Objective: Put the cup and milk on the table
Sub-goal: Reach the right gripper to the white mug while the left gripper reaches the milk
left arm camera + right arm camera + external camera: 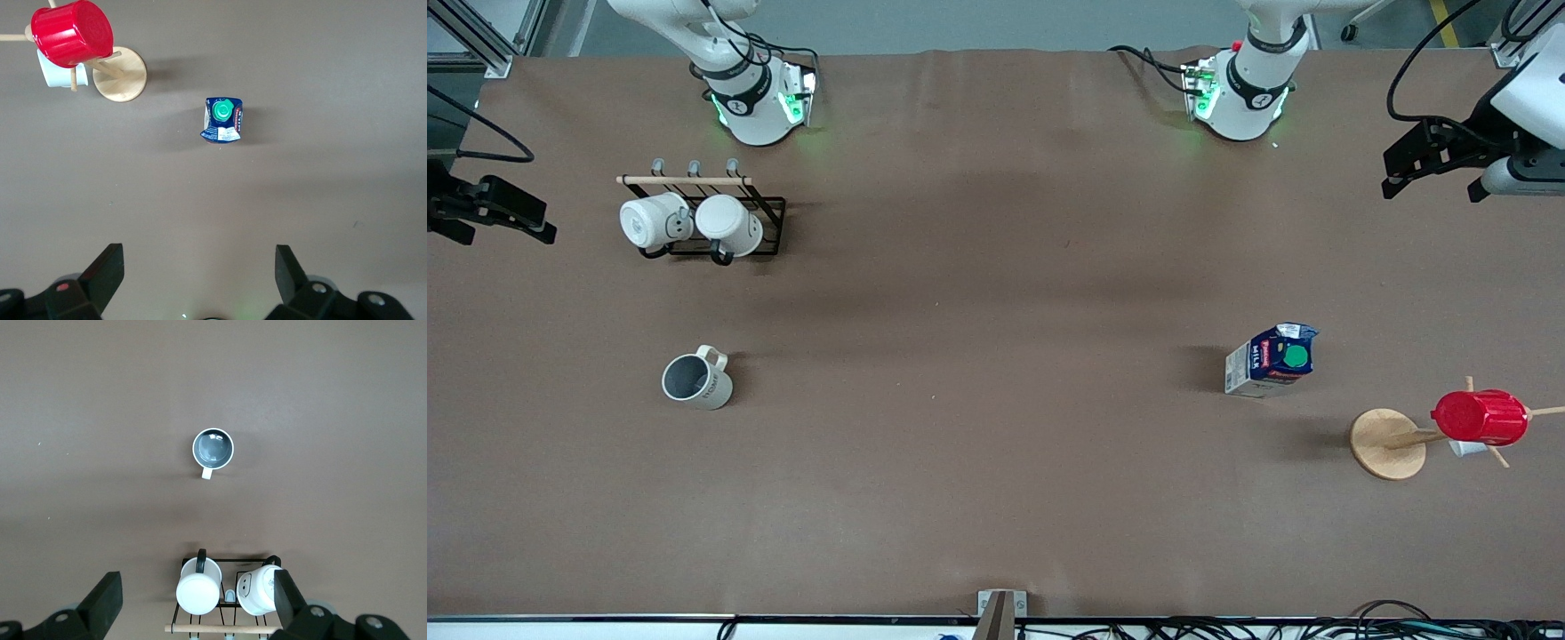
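cup [696,380], milk [1270,359] upright on table [996,498] | left hand [200,283], right hand [198,607]: spread wide, empty

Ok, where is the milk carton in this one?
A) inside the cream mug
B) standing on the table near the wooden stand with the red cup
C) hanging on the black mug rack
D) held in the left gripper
B: the milk carton stands on the brown table beside the wooden stand with the red cup, no gripper touching it.

Cream cup [696,380] and blue milk [1272,360] stand upright, well apart, on brown table [996,462].
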